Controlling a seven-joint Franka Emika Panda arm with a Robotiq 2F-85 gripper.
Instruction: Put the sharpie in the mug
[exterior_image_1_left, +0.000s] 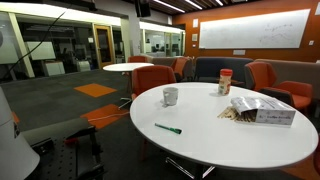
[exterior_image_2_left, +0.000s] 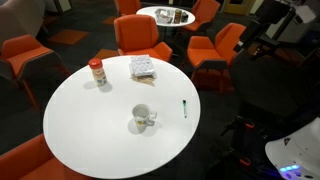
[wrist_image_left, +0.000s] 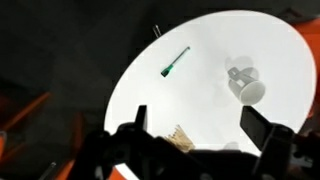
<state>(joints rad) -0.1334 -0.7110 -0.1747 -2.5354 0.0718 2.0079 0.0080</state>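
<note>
The dark-green sharpie (exterior_image_1_left: 168, 128) lies flat on the round white table (exterior_image_1_left: 215, 140), near its edge; it also shows in an exterior view (exterior_image_2_left: 184, 108) and in the wrist view (wrist_image_left: 174, 62). The small whitish-grey mug (exterior_image_1_left: 171, 96) stands upright near the table's middle, a short way from the sharpie, and shows in an exterior view (exterior_image_2_left: 141, 117) and in the wrist view (wrist_image_left: 247, 84). My gripper (wrist_image_left: 195, 125) hangs high above the table, open and empty, fingers spread wide. The arm itself is barely seen in the exterior views.
A jar with a red lid (exterior_image_1_left: 225, 81) (exterior_image_2_left: 97, 72) and a white box of wooden coffee stirrers stand on the far part of the table. Orange chairs (exterior_image_2_left: 138, 38) ring the table. A second round table (exterior_image_1_left: 127, 67) stands behind.
</note>
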